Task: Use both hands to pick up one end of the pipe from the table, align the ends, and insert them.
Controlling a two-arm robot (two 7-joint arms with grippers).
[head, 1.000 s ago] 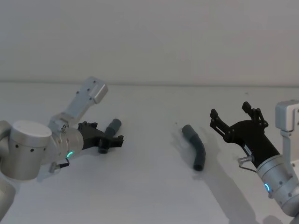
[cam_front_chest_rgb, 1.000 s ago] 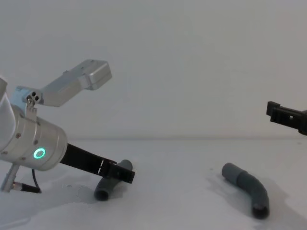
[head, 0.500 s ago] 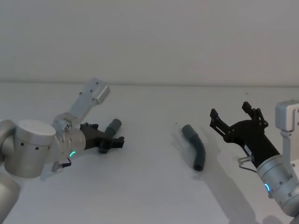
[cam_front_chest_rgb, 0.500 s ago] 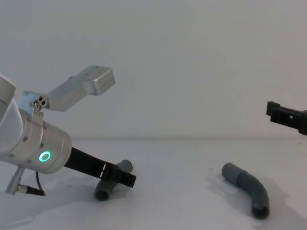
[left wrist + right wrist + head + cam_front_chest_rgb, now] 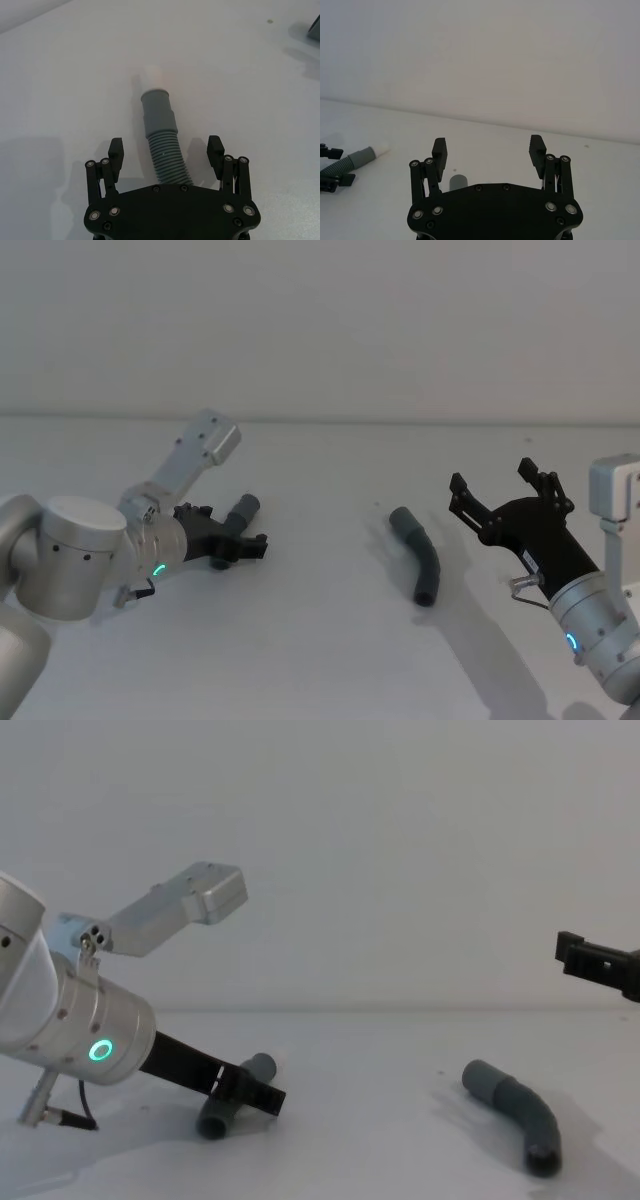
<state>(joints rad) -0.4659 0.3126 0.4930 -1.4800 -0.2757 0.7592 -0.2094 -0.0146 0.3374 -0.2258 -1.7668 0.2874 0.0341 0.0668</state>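
The plain matte white table (image 5: 320,650) carries both pipe pieces, well apart from each other. The left black toothed gripper on its silver arm (image 5: 165,145) is low over the table with its fingers spread, one on each side of the left dark-grey ribbed pipe piece (image 5: 161,142). The left wrist view shows a gap between each finger and the ribs, so nothing is gripped yet. Whether the fingertips touch the table is hard to judge from these angles. This piece's long axis runs straight out from the palm between the fingers, so closing them should pinch across the ribbed middle.

The right black toothed gripper (image 5: 492,478) hangs released above the table, holding nothing. The right dark-grey bent pipe piece (image 5: 425,565) lies flat on the table, near it and on its left. The piece's length runs roughly away from the robot, with a bend partway. The right arm is plainly the nearer one for it, and I judge it must come down and leftward to reach it.

The left piece ends in a narrower white tip (image 5: 154,77), pointing away from the palm. The right piece shows a dark hollow mouth (image 5: 540,1158) at its nearer end
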